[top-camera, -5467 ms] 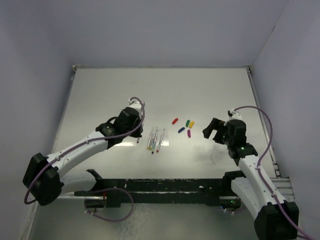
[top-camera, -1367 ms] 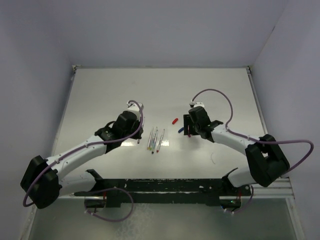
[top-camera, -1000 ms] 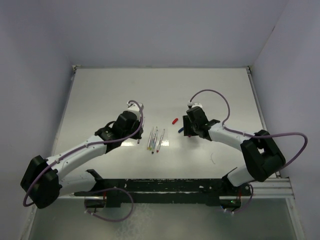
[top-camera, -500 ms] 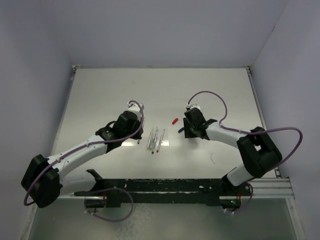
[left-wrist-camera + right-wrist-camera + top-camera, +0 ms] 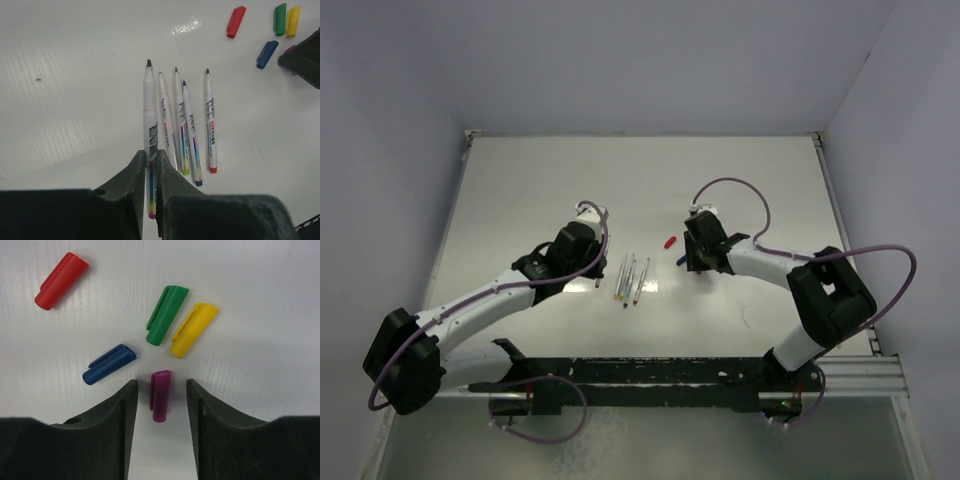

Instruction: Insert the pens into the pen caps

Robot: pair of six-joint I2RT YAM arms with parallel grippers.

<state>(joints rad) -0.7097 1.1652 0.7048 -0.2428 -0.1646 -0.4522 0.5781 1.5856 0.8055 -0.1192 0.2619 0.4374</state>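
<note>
My left gripper is shut on one pen, a grey-white marker with a dark tip pointing away and a purple end. Several more pens lie side by side on the table just to its right, seen as a row of pens from above. My right gripper hangs low and open over the pen caps. The purple cap lies between its fingers, touching neither. Blue, green, yellow and red caps lie just beyond.
The white table is walled at the back and on both sides. A black rail runs along the near edge between the arm bases. The right gripper sits close to the right of the pen row.
The right arm has swung in from the right and come down over the caps, its jaws narrowing round the purple cap. The left arm has held still with its pen.
</note>
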